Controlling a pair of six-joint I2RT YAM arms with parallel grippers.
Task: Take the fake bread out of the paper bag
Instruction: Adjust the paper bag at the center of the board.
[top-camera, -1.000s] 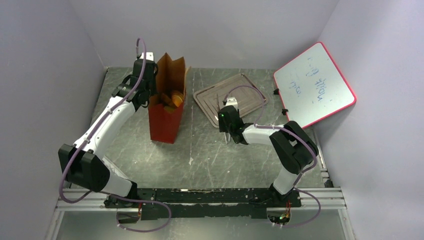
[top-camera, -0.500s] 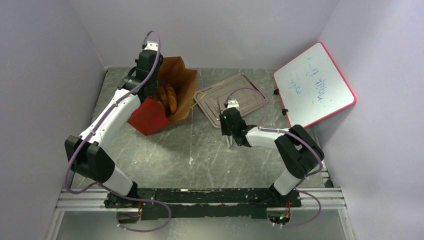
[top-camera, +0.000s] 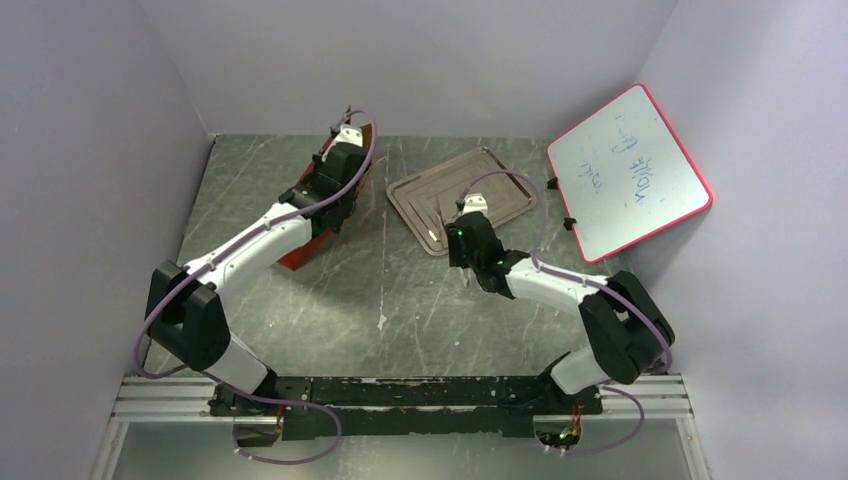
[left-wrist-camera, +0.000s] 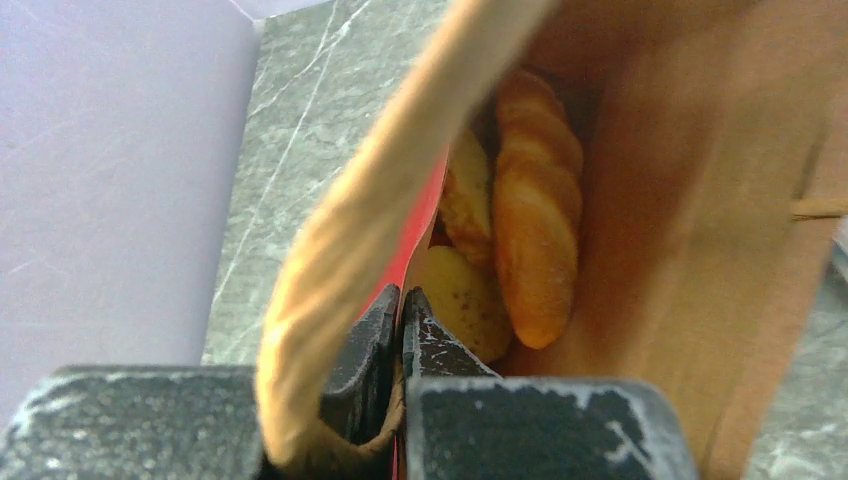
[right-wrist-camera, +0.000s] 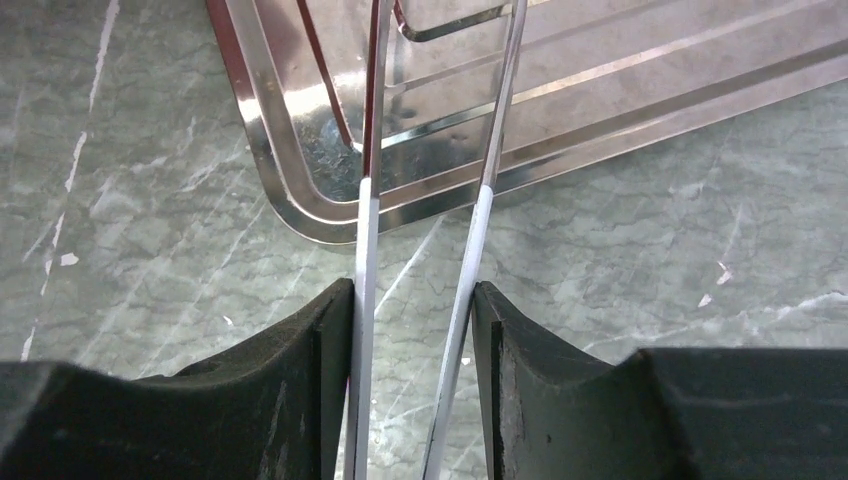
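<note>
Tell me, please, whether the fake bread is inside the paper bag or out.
Inside: the left wrist view shows the fake bread within the paper bag, whose rim the left end effector pinches.

Bag mouth: the paper bag (left-wrist-camera: 690, 200) lies tipped. The fake bread (left-wrist-camera: 535, 225) fills the left and middle of its opening, and bare brown wall stays free to the right.
Bag rim: the left gripper (left-wrist-camera: 400, 318) is clamped on the near wall and blocks that edge.
Approach from above: the left arm (top-camera: 250, 245) covers the bag.
Centre: the table (top-camera: 400, 300) is bare between bag and tray, an open passage.
Tray zone: the tray (top-camera: 505, 185) is low and flat, with the tongs (right-wrist-camera: 365, 230) overhanging its near corner.
Finger gap: the right gripper (right-wrist-camera: 412, 295) is fully taken up by the tongs.
Far right: the whiteboard (top-camera: 628, 170) leans on the wall and closes that corner.
</note>
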